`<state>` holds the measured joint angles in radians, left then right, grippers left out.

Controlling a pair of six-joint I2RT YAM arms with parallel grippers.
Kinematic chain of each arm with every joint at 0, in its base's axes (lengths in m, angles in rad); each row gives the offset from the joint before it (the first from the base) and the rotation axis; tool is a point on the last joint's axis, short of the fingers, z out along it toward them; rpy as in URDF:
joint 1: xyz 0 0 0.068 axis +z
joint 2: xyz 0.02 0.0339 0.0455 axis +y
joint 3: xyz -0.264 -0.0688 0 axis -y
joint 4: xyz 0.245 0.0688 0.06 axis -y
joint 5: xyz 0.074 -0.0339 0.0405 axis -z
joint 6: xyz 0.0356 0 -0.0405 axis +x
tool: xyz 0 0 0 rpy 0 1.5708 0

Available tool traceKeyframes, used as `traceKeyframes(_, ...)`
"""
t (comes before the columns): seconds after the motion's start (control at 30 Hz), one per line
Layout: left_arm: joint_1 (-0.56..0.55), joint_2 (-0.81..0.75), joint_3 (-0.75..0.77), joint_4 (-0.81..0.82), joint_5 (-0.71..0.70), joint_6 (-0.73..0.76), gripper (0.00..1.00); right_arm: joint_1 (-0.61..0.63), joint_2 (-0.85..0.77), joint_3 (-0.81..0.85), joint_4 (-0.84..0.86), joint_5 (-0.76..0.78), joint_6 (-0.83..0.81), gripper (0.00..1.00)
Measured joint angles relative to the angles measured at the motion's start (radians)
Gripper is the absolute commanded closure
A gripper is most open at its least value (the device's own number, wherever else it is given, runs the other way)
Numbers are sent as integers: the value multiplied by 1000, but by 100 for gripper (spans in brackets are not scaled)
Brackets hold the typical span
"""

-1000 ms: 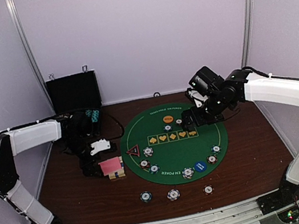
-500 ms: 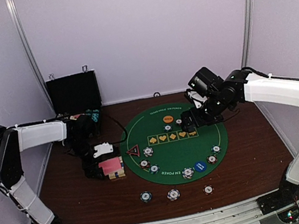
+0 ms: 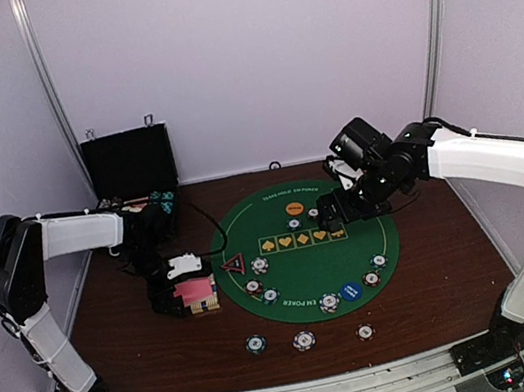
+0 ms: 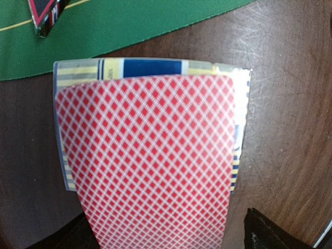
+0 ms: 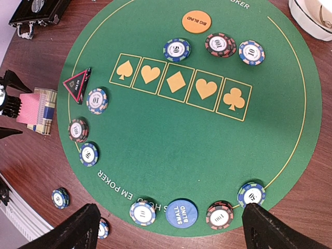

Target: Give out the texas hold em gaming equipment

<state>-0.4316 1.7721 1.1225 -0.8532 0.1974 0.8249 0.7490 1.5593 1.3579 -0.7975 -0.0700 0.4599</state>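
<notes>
A booth of pale lilac walls (image 3: 238, 58) is seen, framed by a slim metal upright (image 3: 46, 92) at the far left. Its floor is formed by a dark brown wooden table (image 3: 439, 276), shown grained and scuffed in the left wrist view. Behind the left gripper (image 4: 166, 238) and to its left, a black case (image 3: 129, 163) is stood open against the back wall.

The left gripper's jaws are spread wide. A pink-backed playing card (image 4: 150, 155) is laid between its fingers (image 4: 275, 233), on top of a yellow-and-blue checked pack (image 4: 150, 67). Whether the card is touched by either finger cannot be told. Ahead of that gripper, past the pack, the edge of a round green mat (image 4: 129, 26) is met, and a black-and-red triangular marker (image 4: 45, 14) is set on its rim.

The right gripper (image 5: 169, 207) is held above the mat, its jaws likewise parted and nothing grasped. A row of five yellow suit boxes (image 5: 179, 85) is printed across the felt beneath it. Stripe-edged poker chips (image 5: 97, 100) are spread around the ring:
- Three are placed to this gripper's left, beside the marker.
- Three are placed at the back, next to an orange disc (image 5: 196, 22).
- Three are placed along the near rim, on either side of a blue disc (image 5: 182, 213).

Three more chips are left off the mat on bare wood, toward the arm bases. To the right of the right gripper, a white bowl (image 5: 311, 15) is glimpsed beyond the mat's edge. The booth is closed on the far right by a second upright (image 3: 435, 23).
</notes>
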Motion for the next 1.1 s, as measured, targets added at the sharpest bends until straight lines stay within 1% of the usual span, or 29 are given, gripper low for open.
traceKeyframes(0.57,-2,32,16,43,1,6,3,4,-19,-9,3,-5,4,1)
traceKeyframes(0.63,-2,32,14,51,0,7,8,4,-22,-19,5,-8,8,0)
traceKeyframes(0.77,-3,31,6,70,-3,9,23,4,-24,-33,8,-17,15,1)
traceKeyframes(0.93,-11,18,-14,88,-14,12,52,5,-24,-40,13,-29,18,4)
traceKeyframes(0.97,-13,12,-20,96,-16,10,57,5,-24,-41,14,-31,18,5)
traceKeyframes(1.03,-16,-3,-30,102,-18,9,59,5,-24,-43,17,-36,18,6)
traceKeyframes(1.1,-16,-26,-39,104,-18,10,65,5,-24,-43,20,-39,18,6)
